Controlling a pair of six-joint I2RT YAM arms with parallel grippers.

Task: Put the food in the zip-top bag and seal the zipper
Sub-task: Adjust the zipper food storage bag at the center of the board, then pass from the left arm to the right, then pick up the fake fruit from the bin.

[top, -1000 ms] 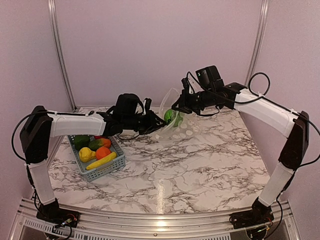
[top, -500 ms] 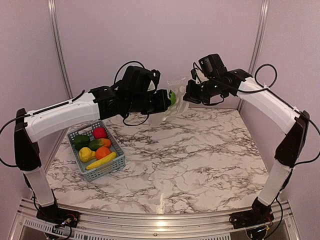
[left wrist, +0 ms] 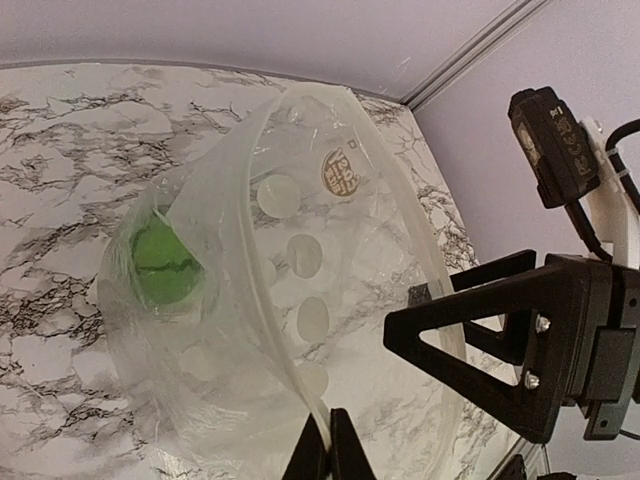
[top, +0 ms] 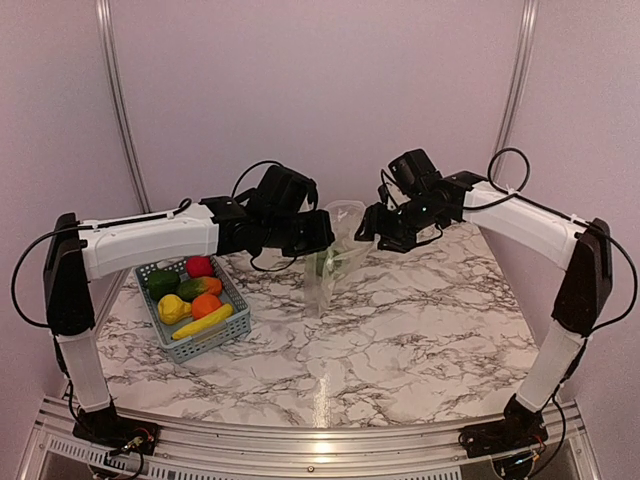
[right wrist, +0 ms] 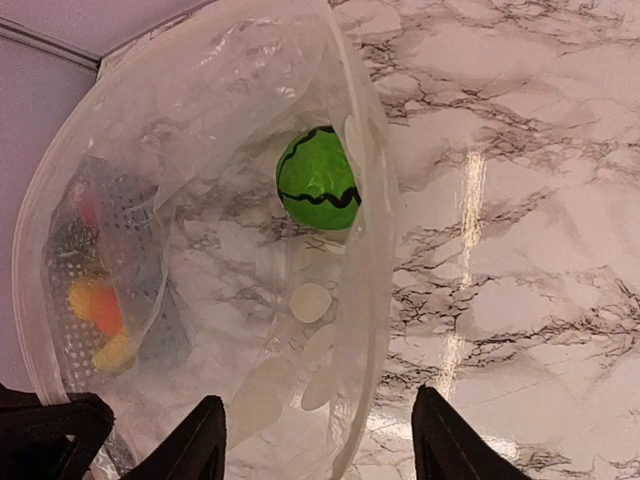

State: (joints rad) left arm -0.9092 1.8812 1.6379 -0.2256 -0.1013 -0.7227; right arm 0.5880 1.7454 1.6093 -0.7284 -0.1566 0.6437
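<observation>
Above the marbled table (top: 420, 330), from the fixed camera, we see a handover done. A second ago the right gripper (top: 372, 228) carried the zip-top bag (top: 335, 265). Now the left gripper (top: 325, 232) is clamped on its rim and the bag hangs below those fingers. The right one, just beside it, has let go, jaws spread. One green piece (top: 323, 266) sits inside the bag; the rest of the food (top: 195, 295) waits in the basket (top: 200, 345), well off toward the left arm's elbow (several pieces, all loose).

From the left wrist, our fingertips pinch the zipper (left wrist: 265, 300) strip. The mouth gapes ahead of them, with the green piece deep inside and the freed right gripper at the mouth's far edge.

From the right wrist, the fingers stand wide apart, gripping nothing, with the open mouth ahead of them.

We judge the right arm now about to grip the rim again while the left holds the bag. The surface is glossy white marble with grey veins; pale lilac walls and metal rails close it in.
</observation>
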